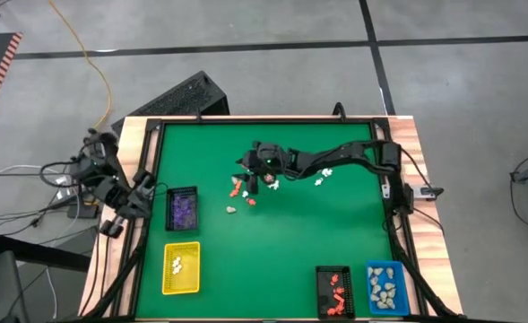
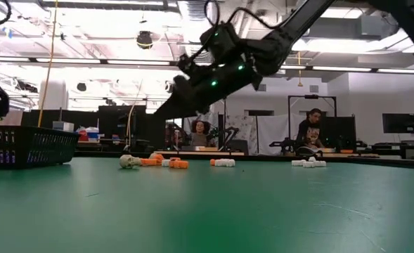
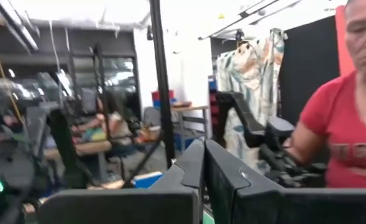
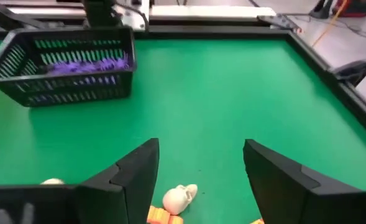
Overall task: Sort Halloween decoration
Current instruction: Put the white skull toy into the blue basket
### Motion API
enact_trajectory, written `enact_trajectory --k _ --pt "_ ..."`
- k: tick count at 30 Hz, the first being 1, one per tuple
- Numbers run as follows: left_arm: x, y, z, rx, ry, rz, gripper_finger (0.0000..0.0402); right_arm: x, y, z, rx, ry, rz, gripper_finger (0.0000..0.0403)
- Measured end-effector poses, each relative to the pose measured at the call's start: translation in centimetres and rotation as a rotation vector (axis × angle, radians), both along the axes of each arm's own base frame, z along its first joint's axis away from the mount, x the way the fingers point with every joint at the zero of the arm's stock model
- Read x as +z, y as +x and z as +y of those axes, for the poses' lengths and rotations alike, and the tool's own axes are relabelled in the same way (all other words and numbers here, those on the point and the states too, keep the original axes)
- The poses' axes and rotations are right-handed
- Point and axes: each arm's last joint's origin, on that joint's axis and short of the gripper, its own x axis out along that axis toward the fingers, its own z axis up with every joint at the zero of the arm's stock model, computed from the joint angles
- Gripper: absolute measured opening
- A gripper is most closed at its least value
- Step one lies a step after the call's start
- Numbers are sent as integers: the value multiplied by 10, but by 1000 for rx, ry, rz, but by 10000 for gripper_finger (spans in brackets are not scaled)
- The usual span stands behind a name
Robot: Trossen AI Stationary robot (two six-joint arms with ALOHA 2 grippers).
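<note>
Right arm stretched from the table's right edge leftward over the green mat [image 1: 335,242], wrist tilted down toward the loose pile near the middle. Right gripper [image 4: 198,171] released, fingers spread wide, poised just above a cream figurine [image 4: 179,197] with an orange one [image 4: 161,216] touching it; nothing held. Left arm folded off the table's left edge, left gripper [image 3: 204,168] clenched, fingers pressed together, pointing out into the room where a person in a red shirt [image 3: 341,134] stands. Loose decorations [image 1: 246,190] scattered mid-table: about four orange, at least two cream, several white [image 1: 323,177] a little to the right; exact count unclear. Four trays: black tray [image 1: 182,207] at left holding purple pieces, yellow tray [image 1: 180,268] nearer holding a few white ones, another black tray [image 1: 334,292] at near right with orange pieces, blue tray [image 1: 385,288] beside it with cream ones.
</note>
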Motion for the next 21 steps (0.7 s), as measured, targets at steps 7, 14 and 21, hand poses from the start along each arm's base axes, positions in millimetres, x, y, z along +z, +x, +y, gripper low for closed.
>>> enact_trajectory --k 7,14,21 --pt "-20 9 -9 -131 -64 42 0 -6 17 1 -46 66 1 256" --pt "-72 33 -13 -50 -217 178 0 -6 17 3 -123 86 18 256" --pt "-89 46 -2 -17 -231 210 0 -12 17 10 -173 88 59 256"
